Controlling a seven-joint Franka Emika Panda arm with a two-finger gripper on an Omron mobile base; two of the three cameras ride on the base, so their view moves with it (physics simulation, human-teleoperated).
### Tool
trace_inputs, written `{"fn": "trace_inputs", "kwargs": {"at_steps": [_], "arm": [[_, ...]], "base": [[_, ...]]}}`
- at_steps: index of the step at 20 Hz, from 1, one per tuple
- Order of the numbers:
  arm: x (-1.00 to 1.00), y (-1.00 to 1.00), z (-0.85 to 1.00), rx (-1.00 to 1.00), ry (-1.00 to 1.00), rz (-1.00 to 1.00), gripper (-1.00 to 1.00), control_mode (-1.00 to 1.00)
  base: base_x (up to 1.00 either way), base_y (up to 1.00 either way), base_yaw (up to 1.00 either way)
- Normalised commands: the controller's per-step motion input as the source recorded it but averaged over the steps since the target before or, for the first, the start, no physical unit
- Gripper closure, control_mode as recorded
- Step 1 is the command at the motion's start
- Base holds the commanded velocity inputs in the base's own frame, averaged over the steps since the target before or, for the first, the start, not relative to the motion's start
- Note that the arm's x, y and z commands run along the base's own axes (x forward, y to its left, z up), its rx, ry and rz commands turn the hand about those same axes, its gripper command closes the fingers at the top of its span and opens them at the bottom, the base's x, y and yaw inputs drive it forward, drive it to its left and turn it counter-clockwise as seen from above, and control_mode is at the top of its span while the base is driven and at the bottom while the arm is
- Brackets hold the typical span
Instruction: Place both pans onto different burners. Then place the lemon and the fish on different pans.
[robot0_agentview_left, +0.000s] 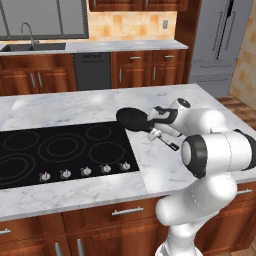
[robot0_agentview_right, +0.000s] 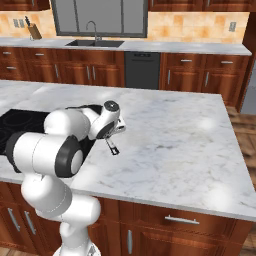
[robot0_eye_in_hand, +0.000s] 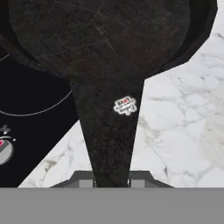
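Looking from the left base view, you see one pan (robot0_agentview_left: 133, 119) lifted a little above the marble counter (robot0_agentview_left: 165, 165), just off the right edge of the black cooktop (robot0_agentview_left: 60, 150). Its handle runs back toward the arm, into the gripper (robot0_agentview_left: 159, 131), which sits partway along the handle; the hand itself hides the fingers here, so you cannot judge the jaws from this side. The burners (robot0_agentview_left: 62, 148) show as grey rings on the glass, with a row of small silver knobs (robot0_agentview_left: 86, 171) along the front edge.

From the right base view, the arm's white links cover most of the pan; you get the gripper (robot0_agentview_right: 111, 142) pointing down at the counter (robot0_agentview_right: 180, 145) beside the cooktop (robot0_agentview_right: 15, 122), and a dark stub of handle below it. This side also gives you the sink (robot0_agentview_right: 95, 43) against the far wall.

In the hand view the matter is plain: the pan (robot0_eye_in_hand: 105, 39) fills the top, its tapering handle comes straight down between the two fingertips (robot0_eye_in_hand: 83, 179), and the gripper (robot0_eye_in_hand: 111, 181) is clamped on that handle (a small sticker sits midway up it). The pan's bowl overhangs the cooktop's (robot0_eye_in_hand: 30, 87) edge, one burner ring and a knob (robot0_eye_in_hand: 4, 151) at left.
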Motion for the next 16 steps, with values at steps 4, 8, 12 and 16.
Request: {"fn": "trace_inputs", "kwargs": {"at_steps": [4, 8, 12, 16], "arm": [[-0.02, 0.0, 0.0, 0.0, 0.01, 0.02, 1.0, 1.0], [0.0, 0.0, 0.0, 0.0, 0.0, 0.0, 1.0, 1.0], [0.0, 0.0, 0.0, 0.0, 0.0, 0.0, 1.0, 1.0], [0.0, 0.0, 0.0, 0.0, 0.0, 0.0, 1.0, 1.0]], "base": [[-0.1, 0.0, 0.04], [-0.27, 0.01, 0.04], [-0.41, 0.06, 0.04], [-0.12, 0.04, 0.0]]}}
